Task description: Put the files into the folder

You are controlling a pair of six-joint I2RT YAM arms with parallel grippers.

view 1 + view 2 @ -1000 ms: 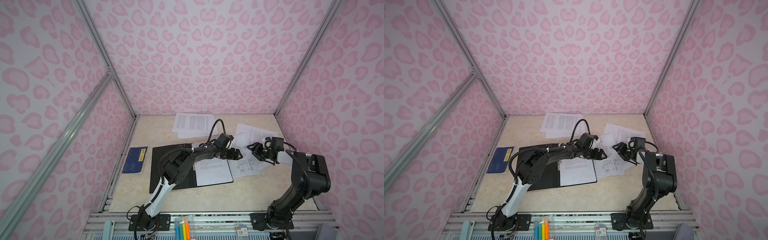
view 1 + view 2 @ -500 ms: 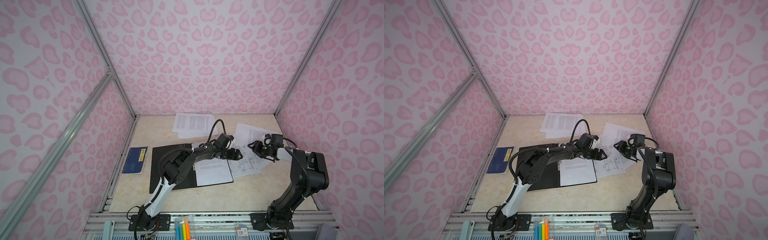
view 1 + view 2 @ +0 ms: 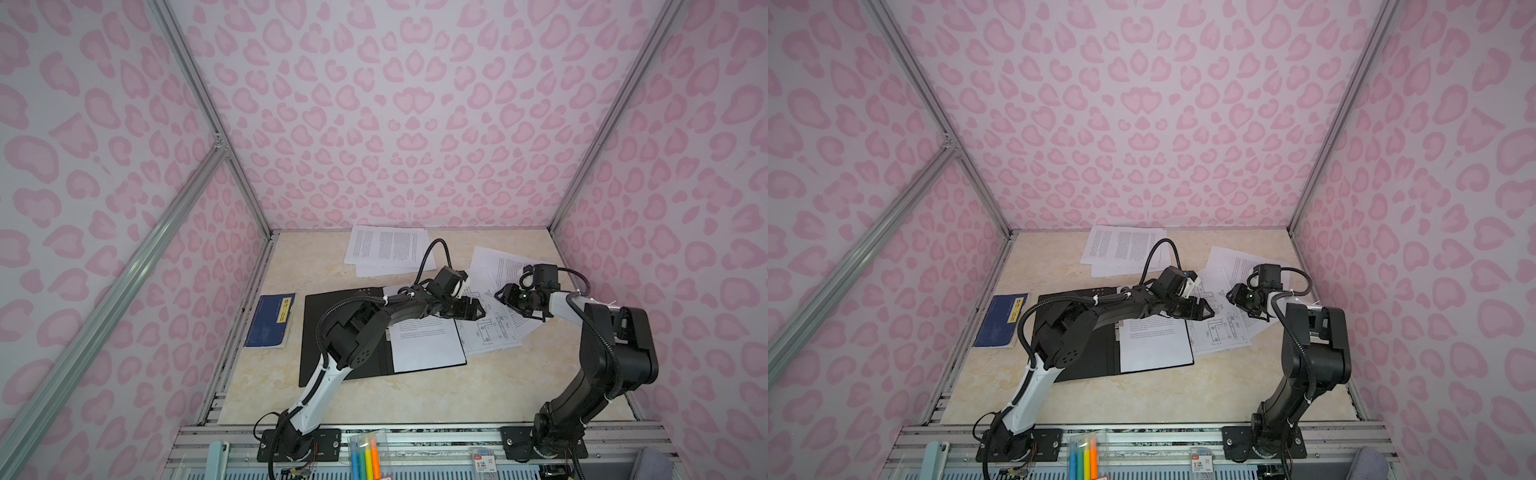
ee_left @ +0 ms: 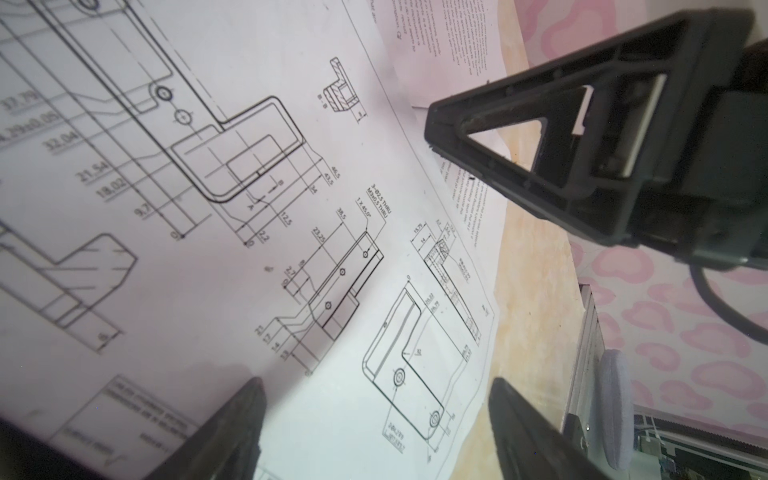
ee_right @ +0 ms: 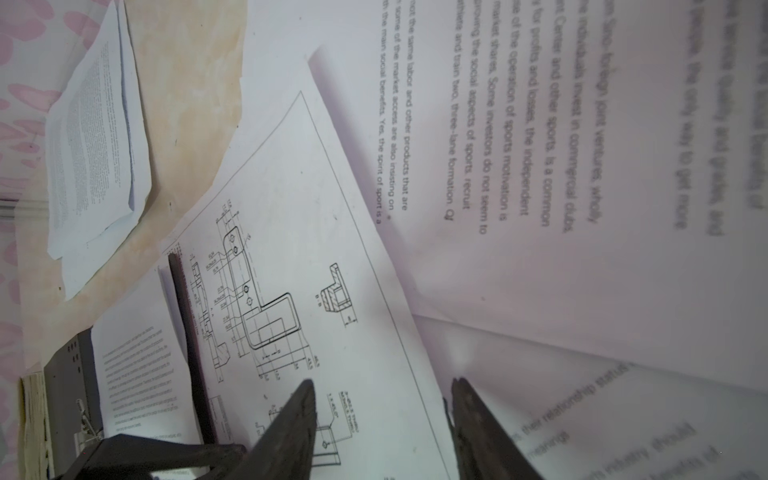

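In both top views the folder (image 3: 318,357) (image 3: 1100,368) lies open, black side up, with a text sheet (image 3: 428,347) on its right half and the other files (image 3: 492,336) beside it and by the back wall (image 3: 415,124); the right gripper (image 3: 508,300) has drawn toward that wall since a second ago. The left wrist view shows the left gripper (image 4: 376,380) spread wide and empty above the drawing sheet (image 4: 249,249). In the right wrist view the right gripper (image 5: 382,382), narrower than before, stands open astride that sheet's edge, gripping nothing.

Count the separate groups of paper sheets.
3: one sheet in the open folder, a stack at the back, a fanned pile on the right. More sheets may hide underneath.
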